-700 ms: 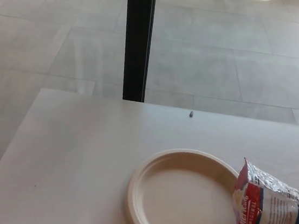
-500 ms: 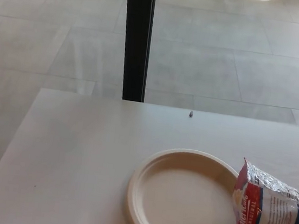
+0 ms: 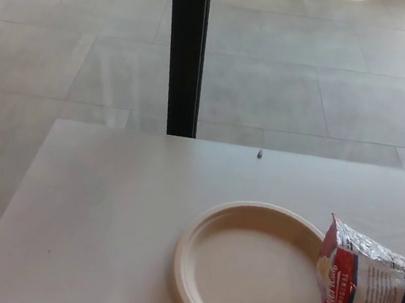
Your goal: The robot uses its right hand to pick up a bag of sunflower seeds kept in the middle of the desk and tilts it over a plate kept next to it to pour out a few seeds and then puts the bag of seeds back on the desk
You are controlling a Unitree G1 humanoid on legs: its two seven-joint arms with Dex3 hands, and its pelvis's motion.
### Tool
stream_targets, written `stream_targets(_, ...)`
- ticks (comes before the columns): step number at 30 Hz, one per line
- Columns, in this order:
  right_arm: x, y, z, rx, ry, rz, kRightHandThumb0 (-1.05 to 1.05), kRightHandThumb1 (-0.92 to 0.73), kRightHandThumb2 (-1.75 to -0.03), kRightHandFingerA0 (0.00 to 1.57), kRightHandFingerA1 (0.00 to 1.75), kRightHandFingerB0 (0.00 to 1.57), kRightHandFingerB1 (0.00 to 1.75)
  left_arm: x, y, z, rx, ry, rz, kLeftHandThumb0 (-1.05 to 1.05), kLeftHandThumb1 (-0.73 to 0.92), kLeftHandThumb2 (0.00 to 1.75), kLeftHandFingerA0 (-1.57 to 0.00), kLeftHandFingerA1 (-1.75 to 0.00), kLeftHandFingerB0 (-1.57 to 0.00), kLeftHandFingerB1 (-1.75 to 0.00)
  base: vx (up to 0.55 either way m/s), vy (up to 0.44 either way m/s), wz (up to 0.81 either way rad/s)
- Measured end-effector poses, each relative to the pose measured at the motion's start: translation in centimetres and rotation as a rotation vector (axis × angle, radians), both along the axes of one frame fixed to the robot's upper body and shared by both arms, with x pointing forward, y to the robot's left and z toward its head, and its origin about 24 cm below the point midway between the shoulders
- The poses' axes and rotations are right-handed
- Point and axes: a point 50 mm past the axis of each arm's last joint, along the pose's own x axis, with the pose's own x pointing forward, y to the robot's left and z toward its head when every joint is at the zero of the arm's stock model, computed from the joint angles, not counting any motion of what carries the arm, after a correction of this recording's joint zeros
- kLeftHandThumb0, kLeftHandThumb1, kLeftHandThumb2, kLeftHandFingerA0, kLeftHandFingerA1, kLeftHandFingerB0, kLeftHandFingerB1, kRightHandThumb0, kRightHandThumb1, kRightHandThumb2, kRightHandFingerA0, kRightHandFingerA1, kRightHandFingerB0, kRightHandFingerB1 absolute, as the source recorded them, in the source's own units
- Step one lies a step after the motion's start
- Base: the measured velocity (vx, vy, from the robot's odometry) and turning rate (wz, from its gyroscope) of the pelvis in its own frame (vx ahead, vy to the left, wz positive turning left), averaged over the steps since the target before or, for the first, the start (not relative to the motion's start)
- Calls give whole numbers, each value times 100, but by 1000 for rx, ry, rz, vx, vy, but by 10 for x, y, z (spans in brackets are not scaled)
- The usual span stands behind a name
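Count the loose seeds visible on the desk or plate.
1: a small dark seed-like speck on the white desk near its far edge, beyond the round cream plate, which looks empty. The red, white and blue seed bag may hide others.

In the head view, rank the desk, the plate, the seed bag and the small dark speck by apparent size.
1. desk, largest, cut off by the frame.
2. plate, partly cut off at the bottom.
3. seed bag, smaller than the plate, though partly out of frame, so its full size is unsure.
4. dark speck, tiny.
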Motion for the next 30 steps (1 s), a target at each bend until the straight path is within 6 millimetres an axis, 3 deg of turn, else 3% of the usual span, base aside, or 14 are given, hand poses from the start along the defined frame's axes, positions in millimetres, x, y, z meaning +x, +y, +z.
stream_targets(3, 23, -3, 18, -73, -53, 71, -89, -54, -98, 1, 10, 0, 17, -2, 0, 0, -3, 3, 0, -73, 73, 62, -57, -51, -29, -37, 0, 0, 0)
stream_targets(5, 38, -3, 31, -123, -86, 123, -102, -61, -97, 0, 0, 0, 3, -2, 0, 0, -4, 0, 2, -74, 60, 97, -52, -60, -26, -49, 0, 0, 0)
stream_targets(8, 60, 0, 51, -194, -135, 211, -103, -62, -96, 0, 0, 0, 8, -2, 0, 0, -5, 4, -1, -78, 62, 97, -56, -62, -27, -48, 0, 0, 0)
stream_targets(9, 67, 1, 58, -216, -150, 239, -103, -62, -95, 0, 0, 2, 12, -2, -1, 0, -5, 5, -2, -73, 75, 63, -60, -51, -32, -36, 0, 0, 0)
stream_targets(11, 82, 6, 71, -260, -185, 299, -100, -61, -93, 0, 0, 0, 12, -2, -1, 0, -5, 5, -2, -77, 61, 97, -61, -67, -29, -50, 0, 0, 0)
stream_targets(12, 91, 10, 79, -286, -205, 340, -92, -57, -88, 0, 0, 0, 12, -2, -1, 0, -5, 4, -1, -73, 75, 63, -60, -54, -33, -37, 0, 0, 0)
stream_targets(15, 109, 20, 95, -333, -243, 430, -83, -53, -89, 0, 8, 0, 11, -2, -1, 0, -6, 5, -2, -74, 76, 63, -57, -51, -32, -36, 0, 0, 0)
stream_targets(16, 117, 25, 101, -351, -258, 472, -84, -54, -92, 0, 8, 0, 10, -2, -1, 0, -6, 5, -3, -83, 63, 98, -61, -68, -28, -49, 0, 0, 0)
stream_targets(17, 126, 32, 109, -372, -273, 526, -83, -54, -91, 0, 9, 0, 9, -3, -1, 0, -6, 7, -2, -75, 74, 62, -68, -61, -34, -37, 0, 0, 0)
stream_targets(19, 144, 47, 121, -406, -299, 632, -84, -53, -91, 0, 10, 0, 7, -2, -1, 0, -6, 6, -3, -77, 62, 97, -52, -61, -25, -49, 0, 0, 0)
stream_targets(20, 153, 56, 127, -422, -306, 691, -82, -54, -93, 0, 15, 0, 12, -2, -1, 0, -6, 5, -3, -73, 76, 63, -58, -52, -31, -37, 0, 0, 0)
stream_targets(21, 162, 66, 133, -441, -311, 760, -84, -55, -94, 0, 14, 0, 12, -2, -1, 0, -6, 5, -4, -76, 62, 97, -50, -61, -26, -49, 0, 0, 0)
stream_targets(23, 175, 82, 140, -476, -303, 870, -88, -58, -96, 0, 11, 0, 10, -2, -1, 0, -5, 5, -5, -73, 75, 63, -64, -62, -34, -37, 0, 0, 0)
stream_targets(30, 199, 129, 136, -552, -145, 1212, -88, -55, -97, 0, 11, 0, 14, -4, -1, 0, -6, 8, -6, -80, 64, 98, -50, -59, -24, -47, 0, 0, 0)
